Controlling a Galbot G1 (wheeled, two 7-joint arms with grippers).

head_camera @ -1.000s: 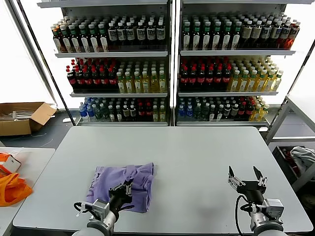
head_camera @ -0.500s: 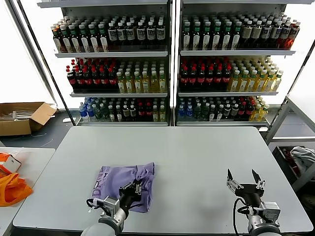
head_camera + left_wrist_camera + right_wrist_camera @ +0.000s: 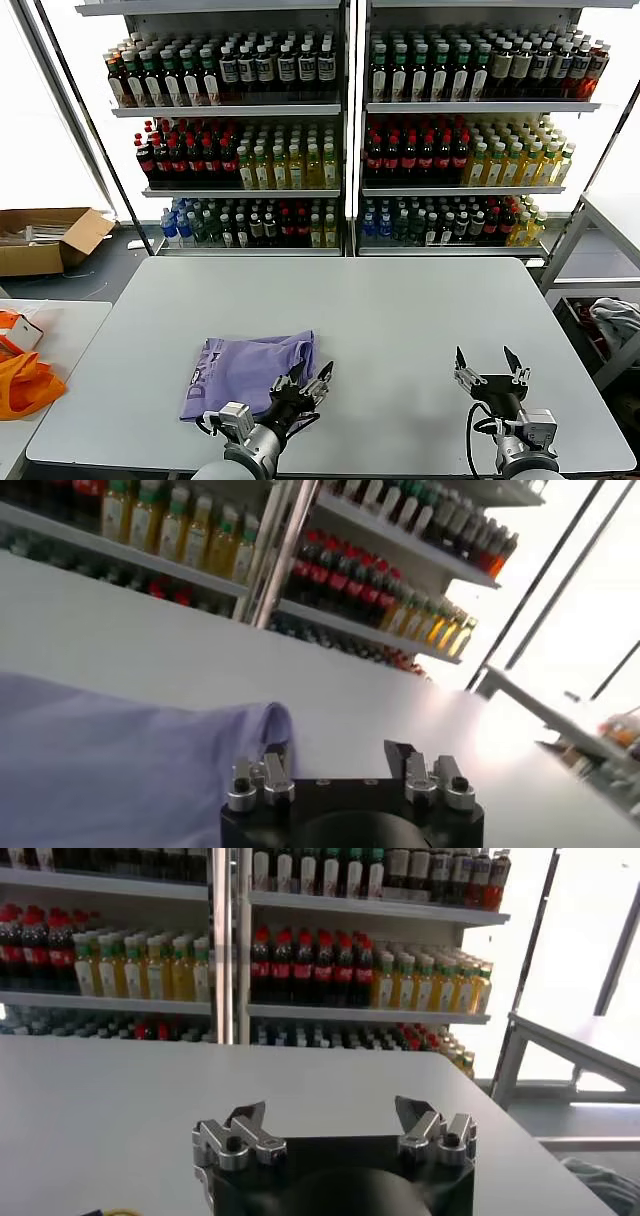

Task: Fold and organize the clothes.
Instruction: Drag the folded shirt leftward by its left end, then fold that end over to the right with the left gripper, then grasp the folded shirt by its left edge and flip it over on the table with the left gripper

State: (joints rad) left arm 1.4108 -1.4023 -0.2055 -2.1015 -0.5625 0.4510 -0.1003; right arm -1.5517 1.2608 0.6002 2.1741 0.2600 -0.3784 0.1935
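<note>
since a second ago the left pincer (image 3: 308, 381) has let go, jaws apart, at 4 o'clock off the folded clothes (image 3: 245, 366) on the table (image 3: 420, 320); right pincer (image 3: 487, 367) hovers spread, well apart.

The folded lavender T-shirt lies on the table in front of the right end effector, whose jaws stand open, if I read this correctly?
Not quite: the T-shirt lies by the left end effector, as the head view shows. Its jaws do stand open.

surface: grey table (image 3: 400, 330); load: folded lavender T-shirt (image 3: 245, 365) lying near front-left edge
</note>
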